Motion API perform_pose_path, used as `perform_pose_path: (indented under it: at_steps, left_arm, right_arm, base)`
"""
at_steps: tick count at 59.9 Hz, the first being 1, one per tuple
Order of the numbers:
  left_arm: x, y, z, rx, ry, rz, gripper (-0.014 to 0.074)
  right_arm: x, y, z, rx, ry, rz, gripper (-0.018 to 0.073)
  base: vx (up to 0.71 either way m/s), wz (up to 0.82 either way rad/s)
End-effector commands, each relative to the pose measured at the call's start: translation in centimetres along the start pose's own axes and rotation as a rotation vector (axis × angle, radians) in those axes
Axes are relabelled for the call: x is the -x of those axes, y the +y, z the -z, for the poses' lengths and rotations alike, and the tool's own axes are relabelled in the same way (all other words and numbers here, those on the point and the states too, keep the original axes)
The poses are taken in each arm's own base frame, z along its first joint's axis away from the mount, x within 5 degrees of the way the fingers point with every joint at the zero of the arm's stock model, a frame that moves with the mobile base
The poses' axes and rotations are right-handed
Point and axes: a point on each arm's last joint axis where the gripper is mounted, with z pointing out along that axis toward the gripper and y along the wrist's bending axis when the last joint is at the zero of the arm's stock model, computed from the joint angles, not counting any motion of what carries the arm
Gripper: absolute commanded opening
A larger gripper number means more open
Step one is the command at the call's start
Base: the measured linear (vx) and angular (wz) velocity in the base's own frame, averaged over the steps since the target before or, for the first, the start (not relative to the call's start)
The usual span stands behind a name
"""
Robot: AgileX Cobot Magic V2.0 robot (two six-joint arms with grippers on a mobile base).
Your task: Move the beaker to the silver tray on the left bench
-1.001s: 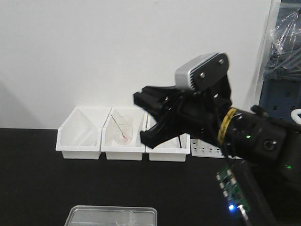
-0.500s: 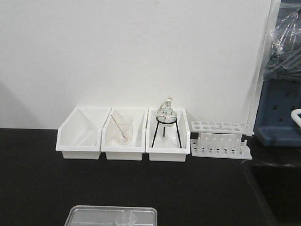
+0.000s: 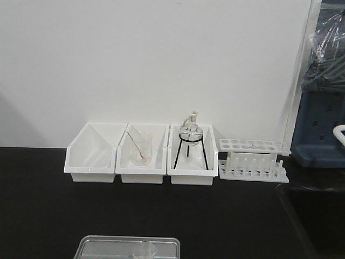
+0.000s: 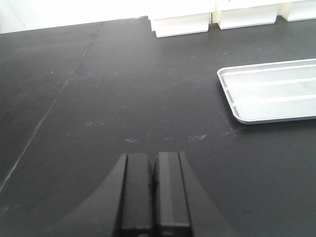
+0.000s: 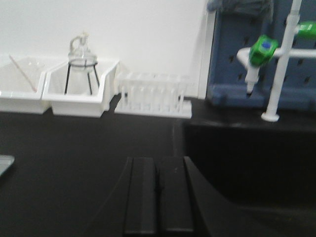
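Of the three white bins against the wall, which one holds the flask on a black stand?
The rightmost white bin, next to the test tube rack. The middle bin holds a larger beaker with a rod; the left bin looks empty.

beaker [image 3: 146, 249] in silver tray [image 3: 91, 247], before bins [image 3: 141, 162].
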Motion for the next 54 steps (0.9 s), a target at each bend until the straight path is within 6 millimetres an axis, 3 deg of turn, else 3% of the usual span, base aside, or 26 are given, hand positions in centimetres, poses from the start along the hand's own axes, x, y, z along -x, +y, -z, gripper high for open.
perform_pose_path:
  at_steps: [1, 4, 14, 54]
  left_arm:
    - [0.1, -0.1, -0.2, -0.005, -0.063, 0.002, 0.0001]
    - [0.1, -0.1, -0.2, -0.005, -0.064, 0.002, 0.0001]
    - [0.1, -0.1, -0.2, -0.005, -0.063, 0.002, 0.0001]
    - [0.1, -0.1, -0.2, -0.005, -0.063, 0.002, 0.0001]
  right_arm:
    - [-1.2, 0.2, 0.1, 0.021, -0.116, -0.011, -0.0016]
    - [-2.4, 0.2, -0.1, 0.025, -0.124, -0.039, -0.0016]
    - [-2.3, 0.2, -0.1, 0.017, -0.111, 0.062, -0.0016]
    - [-2.2, 0.2, -0.1, 0.017, -0.116, 0.062, -0.0014]
  base:
    - [0.00, 0.00]
    - [0.00, 0.00]
    - [0.00, 0.00]
    - [0.00, 0.00]
